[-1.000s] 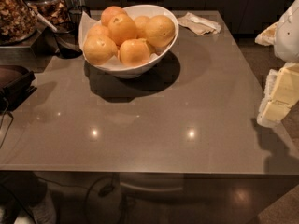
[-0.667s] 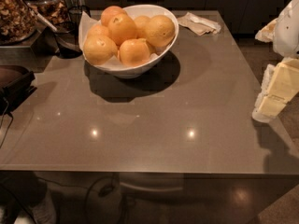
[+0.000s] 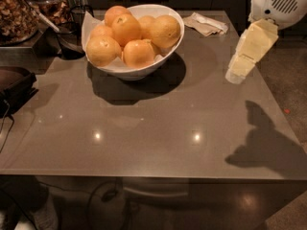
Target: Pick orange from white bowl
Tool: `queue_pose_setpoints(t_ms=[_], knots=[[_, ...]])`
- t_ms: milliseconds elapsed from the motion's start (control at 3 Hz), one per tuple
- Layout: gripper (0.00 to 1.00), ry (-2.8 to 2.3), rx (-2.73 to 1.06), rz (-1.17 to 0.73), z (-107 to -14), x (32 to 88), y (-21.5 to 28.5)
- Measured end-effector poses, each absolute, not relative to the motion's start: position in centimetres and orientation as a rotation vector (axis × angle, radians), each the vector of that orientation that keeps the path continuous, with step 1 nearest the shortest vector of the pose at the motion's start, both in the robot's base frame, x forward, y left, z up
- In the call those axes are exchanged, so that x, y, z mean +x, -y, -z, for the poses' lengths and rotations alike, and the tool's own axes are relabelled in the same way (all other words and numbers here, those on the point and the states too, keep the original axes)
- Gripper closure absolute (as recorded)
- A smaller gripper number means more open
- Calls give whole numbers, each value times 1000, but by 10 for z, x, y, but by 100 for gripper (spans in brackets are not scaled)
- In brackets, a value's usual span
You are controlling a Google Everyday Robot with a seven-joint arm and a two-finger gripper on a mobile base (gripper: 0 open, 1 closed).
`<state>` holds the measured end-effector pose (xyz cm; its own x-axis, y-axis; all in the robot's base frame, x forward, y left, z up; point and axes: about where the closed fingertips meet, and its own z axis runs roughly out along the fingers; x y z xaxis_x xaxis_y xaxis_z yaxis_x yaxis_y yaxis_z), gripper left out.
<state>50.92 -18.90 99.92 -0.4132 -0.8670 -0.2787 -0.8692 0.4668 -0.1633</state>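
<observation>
The white bowl (image 3: 144,71) stands at the table's back left, lined with white paper and holding several oranges. The orange (image 3: 164,31), large and pale yellow-orange, lies at the bowl's right side against the rim. Deeper-orange fruits lie left of it and in front of it. My gripper (image 3: 236,74), cream-coloured under a white arm housing (image 3: 280,4), hangs over the table's right edge. It points down and left, well to the right of the bowl and apart from it. It holds nothing that I can see.
The grey table (image 3: 144,133) has a crumpled napkin (image 3: 206,23) at the back right. Dark glass jars (image 3: 19,11) and a black ladle (image 3: 67,42) stand at the back left. A dark bag (image 3: 14,85) lies at the left edge.
My gripper has moved up and left, from beside the table's right edge to over it, closer to the bowl. The bowl and the oranges have not moved.
</observation>
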Motion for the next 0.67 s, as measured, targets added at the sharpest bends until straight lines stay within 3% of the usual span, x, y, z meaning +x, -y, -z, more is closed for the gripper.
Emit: queue_pose_setpoints(t_ms=[667], knots=[[0, -2378, -1426, 19, -1015, 558, 168]])
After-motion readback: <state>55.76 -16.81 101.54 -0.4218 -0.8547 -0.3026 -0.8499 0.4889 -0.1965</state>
